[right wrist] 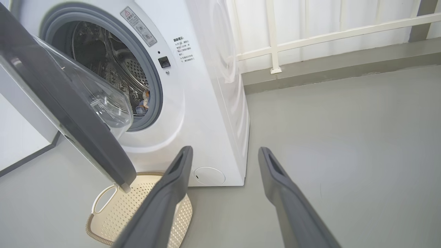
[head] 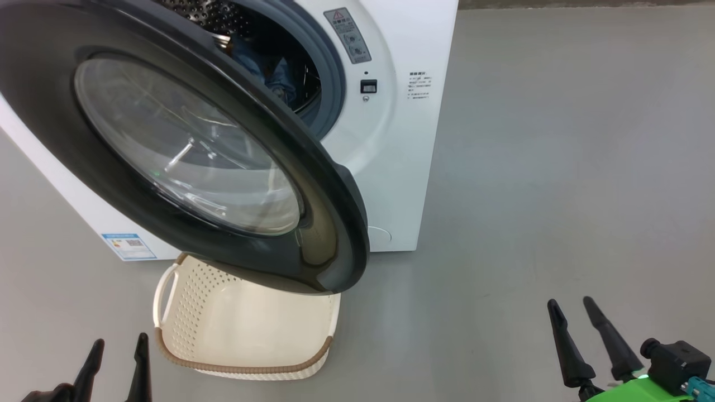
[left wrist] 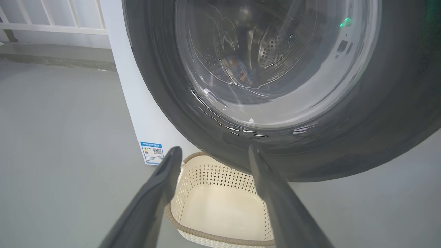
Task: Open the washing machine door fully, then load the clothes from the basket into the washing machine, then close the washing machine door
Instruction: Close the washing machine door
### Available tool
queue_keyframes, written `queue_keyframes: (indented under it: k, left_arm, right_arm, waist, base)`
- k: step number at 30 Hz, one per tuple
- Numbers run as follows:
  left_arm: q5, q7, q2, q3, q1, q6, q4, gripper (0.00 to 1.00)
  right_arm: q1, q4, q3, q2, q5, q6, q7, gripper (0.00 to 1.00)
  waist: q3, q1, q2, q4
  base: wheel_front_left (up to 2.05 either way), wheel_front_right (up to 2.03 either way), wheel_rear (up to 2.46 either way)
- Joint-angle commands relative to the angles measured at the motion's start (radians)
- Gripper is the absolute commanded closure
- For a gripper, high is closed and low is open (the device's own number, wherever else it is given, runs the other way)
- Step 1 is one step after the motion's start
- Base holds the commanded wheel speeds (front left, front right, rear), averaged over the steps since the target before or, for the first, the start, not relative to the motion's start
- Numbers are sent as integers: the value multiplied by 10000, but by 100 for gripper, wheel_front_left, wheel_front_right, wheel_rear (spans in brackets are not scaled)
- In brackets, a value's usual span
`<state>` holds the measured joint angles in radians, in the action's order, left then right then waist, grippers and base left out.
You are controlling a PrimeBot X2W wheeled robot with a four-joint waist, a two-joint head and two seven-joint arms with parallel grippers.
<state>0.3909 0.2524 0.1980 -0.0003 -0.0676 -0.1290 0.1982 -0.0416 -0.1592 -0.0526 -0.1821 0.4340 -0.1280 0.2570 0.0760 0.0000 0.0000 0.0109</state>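
Left gripper [head: 121,341]: both long dark fingers spread wide at the lower left of the head view, holding nothing and touching nothing. In the left wrist view, left gripper [left wrist: 214,151] frames the basket [left wrist: 213,174] between its tapered fingers.

Right gripper [head: 571,304]: jaws equally wide at the lower right, nothing between them, hovering over bare floor [head: 558,167]. Green and black housing sits at its base.

Washing machine door [head: 184,145]: stands swung out from the front, filling the upper left and centre of the head view. Wide glossy black rim, bulging clear glass bowl with streaky reflections. In the right wrist view the door [right wrist: 69,103] shows edge-on at the left, the bowl projecting towards the drum [right wrist: 113,69].

Washing machine [head: 402,139]: white box, grey rubber gasket [head: 335,72], perforated steel drum. Clothes [head: 279,72]: blue fabric lies low inside the drum, upper centre; a scrap of blue and orange also shows at the gasket's lower edge [right wrist: 144,100].

Basket [head: 195,296]: cream perforated plastic, brown woven-look rim, white side handle. It sits on the floor at lower centre, just before the machine, far end under the door's lower edge; smooth cream bottom in plain sight.

Blue label sticker [head: 129,245] low on the machine, round cover [right wrist: 209,175] near its base.

Floor: smooth matt grey. White railing [right wrist: 275,34] at the upper right of the right wrist view.
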Motion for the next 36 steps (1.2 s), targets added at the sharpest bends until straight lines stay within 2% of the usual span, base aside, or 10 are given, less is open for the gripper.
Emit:
queue_keyframes:
  k: [1,2,18,24,26,29,36]
  left_arm:
    - [-71,93,147,380,264,-17,-223,0]
    - [-59,93,119,385,267,-17,-236,0]
    - [-96,93,-307,215,255,-17,-630,0]
    - [-127,93,-402,115,330,-17,-853,0]
    - [-142,93,-460,89,350,-17,-950,0]
    - [-152,93,-521,52,361,-17,-1027,0]
    - [-88,93,-759,120,443,-17,-1026,0]
  right_arm:
    - [150,303,-279,-30,77,-27,48,82]
    - [193,355,-339,13,100,-27,48,100]
    - [2339,2188,-2037,438,428,-27,48,100]
    - [3475,3199,-3073,694,644,-27,48,100]
    - [3818,3518,-3789,786,734,-27,48,100]
    - [3931,3386,-4693,764,861,-27,48,100]
    - [3905,1707,-6412,438,1239,-27,48,100]
  waist:
    - [-23,0,0,39]
    - [-39,0,0,65]
    - [-220,0,0,775]
    - [-184,0,0,1129]
    - [-178,0,0,1319]
    - [-131,0,0,1504]
    - [155,0,0,1889]
  base:
    - [0,0,0]
    - [0,0,0]
    - [0,0,0]
    - [0,0,0]
    - [0,0,0]
    - [0,0,0]
    - [0,0,0]
